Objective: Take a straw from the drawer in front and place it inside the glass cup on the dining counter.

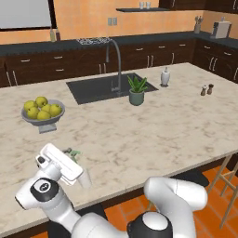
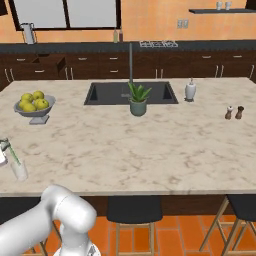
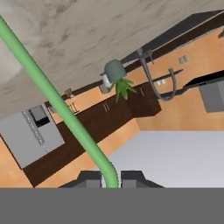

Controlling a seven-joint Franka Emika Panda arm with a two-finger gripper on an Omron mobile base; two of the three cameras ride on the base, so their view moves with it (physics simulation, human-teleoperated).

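I look into a kitchen with orange walls and dark brown cabinets, and in front of me lies the big cream marbled desk (image 1: 153,125). I take the glass cup (image 2: 20,170) as my landmark: it stands near the front edge of the desk, at the robot's left end, upright and clear.

The hand (image 1: 69,160) hangs just above and behind this cup, tilted, at the end of the white arm. In the hand view its two dark fingers (image 3: 89,178) are pressed together on the green straw (image 3: 61,105), which runs away from them in a long slanted line with a bend close to the fingers. In the right base view the straw (image 2: 13,154) leans over the cup with its lower end at the cup's rim; if the tip is already inside the glass, I cannot tell.

Behind the cup, further back on the desk, stands a grey bowl (image 1: 42,117) of yellow-green fruit. Far to the right of the cup, around the middle of the desk, there is a dark sink (image 1: 100,88) with a curved tap (image 1: 117,60), and a small potted plant (image 1: 137,90) stands at the sink's near edge. A white soap bottle (image 1: 165,76) stands beyond the plant, and two small shakers (image 1: 207,89) stand well apart from it at the far right.
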